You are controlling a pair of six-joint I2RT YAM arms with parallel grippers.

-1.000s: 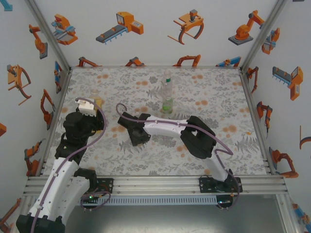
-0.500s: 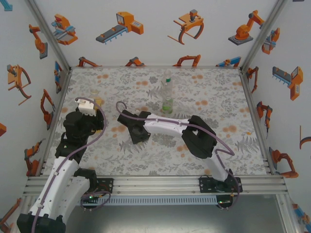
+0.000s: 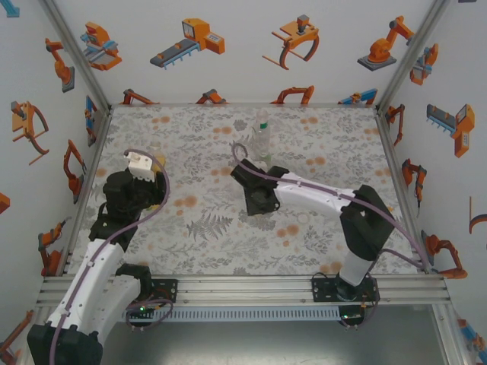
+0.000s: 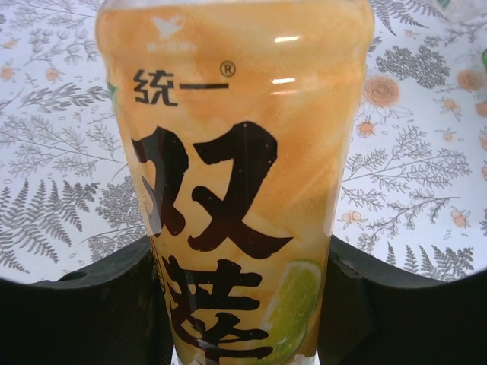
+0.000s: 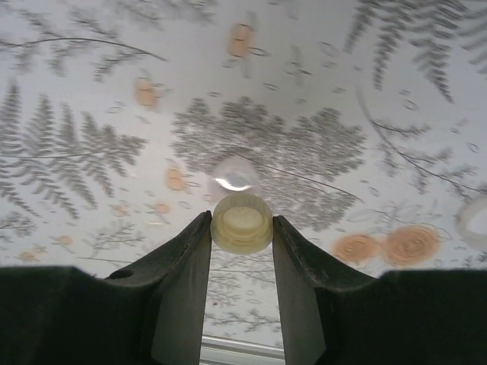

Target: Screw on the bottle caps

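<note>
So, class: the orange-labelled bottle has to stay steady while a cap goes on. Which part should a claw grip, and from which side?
Grip the bottle on its round labelled body, coming in from the side, one finger on each flank, as the left claw does. It appears to stand upright, so a side grip probably leaves the top free for the cap.

Amber bottle (image 4: 236, 190), pale-yellow cap (image 5: 242, 223), grey fern-patterned table (image 5: 319, 91).

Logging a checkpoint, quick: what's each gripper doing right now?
Left gripper: shut on the amber bottle.
Right gripper: shut on a cap.
</note>
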